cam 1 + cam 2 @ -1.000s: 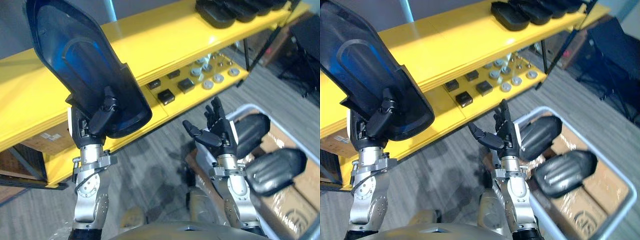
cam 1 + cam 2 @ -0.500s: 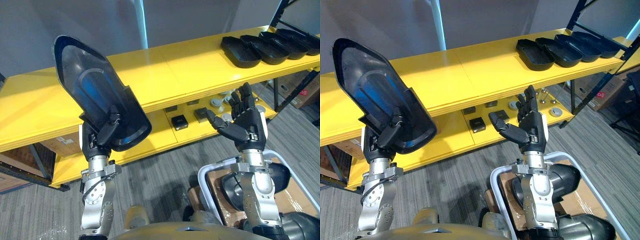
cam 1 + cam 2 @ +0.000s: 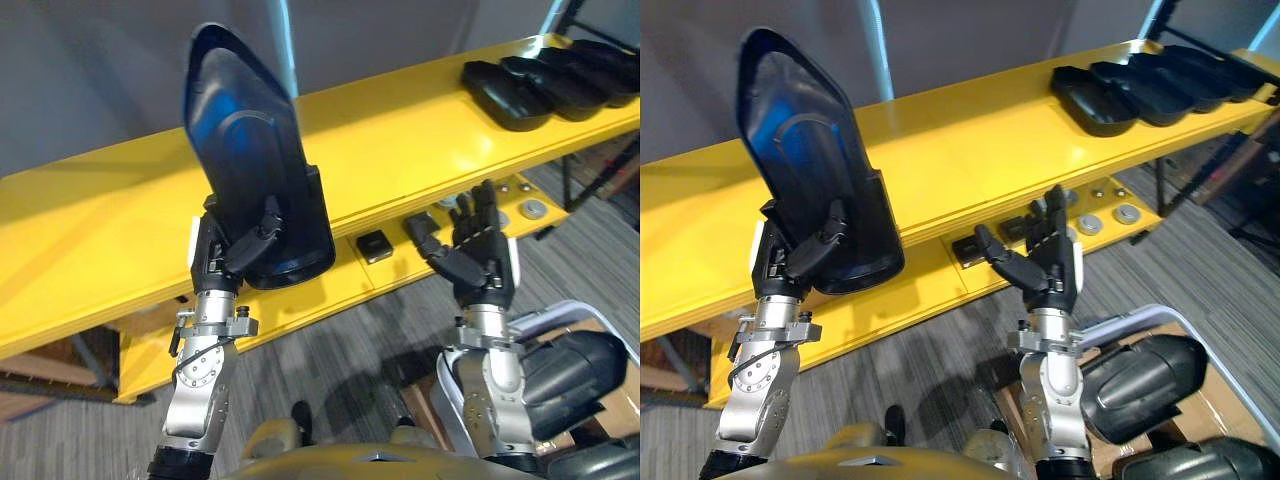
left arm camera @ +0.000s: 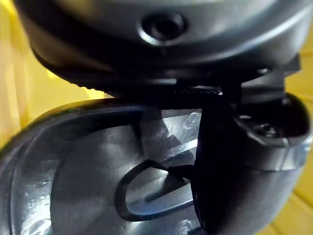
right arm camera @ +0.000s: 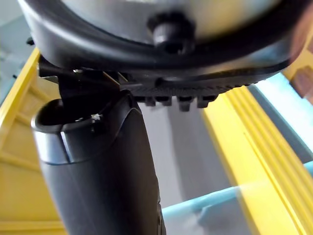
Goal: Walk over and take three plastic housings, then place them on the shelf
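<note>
One dark plastic housing (image 3: pixel 255 170) stands upright in the upper left-centre of the frame. The left hand (image 3: pixel 232 250) grips it at its lower, wider end, fingers and thumb curled round the edge (the hollow inner side faces the camera). Its narrow tip rises above the yellow shelf (image 3: pixel 400 140), which runs across the frame from the lower left to the upper right. In the left wrist view the housing's glossy inner face lies right against the hand, with the thumb (image 4: pixel 217 161) pressed over it.

At the upper right, a row of housings (image 3: pixel 540 80) lies on the shelf's top board, hollow side up. The right hand (image 3: pixel 480 262) is raised just right of centre, its fingers straight and spread and its thumb out to the left, holding nothing. Behind it, on the shelf's lower board, sit a small black box (image 3: pixel 374 245) and some round metal parts (image 3: pixel 535 208). In the lower right corner a white bin (image 3: pixel 1130 320) holds two housings (image 3: pixel 575 370), rounded side up.
</note>
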`<state>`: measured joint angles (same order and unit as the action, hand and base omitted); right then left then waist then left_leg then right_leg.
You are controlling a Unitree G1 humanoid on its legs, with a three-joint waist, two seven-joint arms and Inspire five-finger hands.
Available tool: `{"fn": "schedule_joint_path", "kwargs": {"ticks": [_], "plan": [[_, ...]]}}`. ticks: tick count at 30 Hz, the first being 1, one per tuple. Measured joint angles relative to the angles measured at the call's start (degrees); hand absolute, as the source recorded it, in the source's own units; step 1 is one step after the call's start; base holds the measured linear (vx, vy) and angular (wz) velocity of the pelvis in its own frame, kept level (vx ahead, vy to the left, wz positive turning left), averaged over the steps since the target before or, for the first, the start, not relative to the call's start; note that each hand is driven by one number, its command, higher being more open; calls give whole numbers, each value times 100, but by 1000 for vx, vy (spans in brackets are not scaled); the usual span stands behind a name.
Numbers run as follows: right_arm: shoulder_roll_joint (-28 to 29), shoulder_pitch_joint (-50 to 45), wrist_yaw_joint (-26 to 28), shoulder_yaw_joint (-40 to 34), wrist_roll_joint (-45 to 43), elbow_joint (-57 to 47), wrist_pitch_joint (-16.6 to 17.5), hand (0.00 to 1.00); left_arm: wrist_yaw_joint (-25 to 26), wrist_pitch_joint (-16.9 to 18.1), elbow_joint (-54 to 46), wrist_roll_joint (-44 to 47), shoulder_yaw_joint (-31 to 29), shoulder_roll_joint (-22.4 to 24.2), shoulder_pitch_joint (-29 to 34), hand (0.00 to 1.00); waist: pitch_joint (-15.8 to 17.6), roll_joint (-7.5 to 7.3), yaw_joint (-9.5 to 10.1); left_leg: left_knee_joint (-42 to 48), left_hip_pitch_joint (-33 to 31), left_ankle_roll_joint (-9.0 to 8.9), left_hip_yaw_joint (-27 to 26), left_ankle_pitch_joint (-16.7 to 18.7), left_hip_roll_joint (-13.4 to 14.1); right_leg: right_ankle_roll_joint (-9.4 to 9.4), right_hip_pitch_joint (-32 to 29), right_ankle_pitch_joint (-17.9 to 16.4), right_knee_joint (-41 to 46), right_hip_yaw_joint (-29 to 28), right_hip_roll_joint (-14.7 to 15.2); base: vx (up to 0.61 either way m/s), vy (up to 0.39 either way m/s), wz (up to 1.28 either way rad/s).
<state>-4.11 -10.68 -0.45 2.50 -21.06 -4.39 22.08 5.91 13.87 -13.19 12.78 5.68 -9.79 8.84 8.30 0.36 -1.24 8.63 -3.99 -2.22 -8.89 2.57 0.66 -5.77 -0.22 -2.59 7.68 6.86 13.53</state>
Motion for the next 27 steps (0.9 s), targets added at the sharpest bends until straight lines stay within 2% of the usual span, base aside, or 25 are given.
{"fn": "schedule_joint_path", "kwargs": {"ticks": [1,4,11,16,18,19,22,27], "plan": [[37,-42,12,53,19,-2,1,100,10,-117,-21,-4,70,-42,-65,0,-5,-21,-112,34,-39,-23,7,35,-2,-29,11,30,-60,-6,-4,19,14,-17],[6,-103,24,-22,2,-4,0,100,33,-346,-21,-7,343,-38,-333,0,6,-47,-233,193,-175,2,51,58,50,-19,18,118,-192,20,-69,13,-5,4],[-59,-205,197,-30,12,-142,-60,100,333,-783,-27,114,346,-17,-458,0,12,-76,-228,210,-210,-38,110,40,125,-18,38,119,-227,70,-183,-9,-35,3],[-254,-194,361,-38,11,-337,-328,100,644,-952,12,522,198,-29,-510,0,18,-86,-295,297,-239,-51,52,42,188,-38,35,131,-252,41,-214,-25,-13,-4],[-274,-196,392,-27,13,-337,-466,100,870,-975,176,535,115,-37,-748,0,18,-86,-295,339,-232,-65,2,54,202,-47,33,137,-248,-19,-243,-38,2,-12],[-277,-197,414,-15,21,-336,-540,100,1003,-1003,431,643,-18,-55,-1066,0,18,-84,-327,344,-226,-71,-10,58,216,-64,27,147,-250,-51,-257,-48,-10,-9],[-334,-199,493,-5,21,-337,-574,100,1229,-1060,950,720,-283,-251,-1624,0,19,-82,-404,319,-207,-80,-79,61,249,-51,-4,139,-253,-122,-279,-57,-14,-14],[-569,-195,550,-1,21,-337,-671,100,1274,-1196,1645,1332,-630,-641,-2418,0,33,-60,-523,307,-274,-87,-180,32,284,-71,-171,166,-236,-263,-305,-23,-5,-13]]}}
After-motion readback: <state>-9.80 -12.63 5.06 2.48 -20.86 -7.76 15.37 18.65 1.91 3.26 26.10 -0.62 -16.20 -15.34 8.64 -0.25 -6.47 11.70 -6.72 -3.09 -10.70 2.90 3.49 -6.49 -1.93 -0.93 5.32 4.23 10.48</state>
